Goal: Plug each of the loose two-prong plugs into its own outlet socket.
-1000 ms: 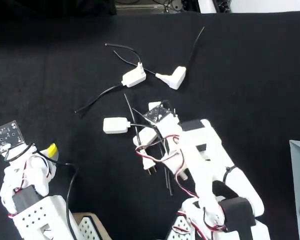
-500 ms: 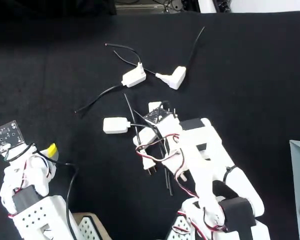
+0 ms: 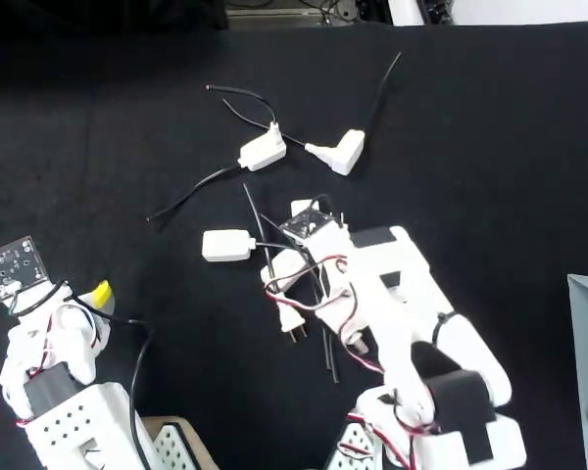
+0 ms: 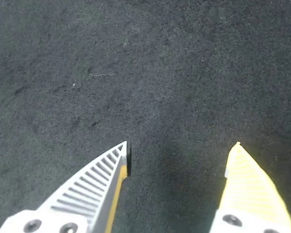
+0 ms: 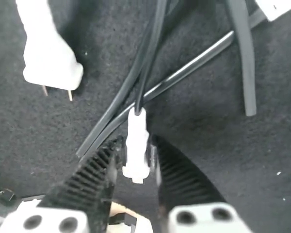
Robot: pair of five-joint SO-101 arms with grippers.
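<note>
**Slim white plug clamped in the right fingers, its prongs hidden**

In the high view the grasp itself was covered by the right arm [image 3: 392, 294] and its wiring. From the wrist, the right arm's fingers [image 5: 97, 170] were seen closed on the sides of a slim white plug [image 5: 136, 148]. A black cord [image 5: 148, 63] ran out of its far end. Its prong end was buried between the fingers and could not be made out. A stubbier second plug [image 5: 48, 53], with two bare prongs, was lying near it on the black table [image 5: 223, 160]. The left arm's fingers [image 4: 94, 194] were spread wide above bare table, with nothing held.
</note>
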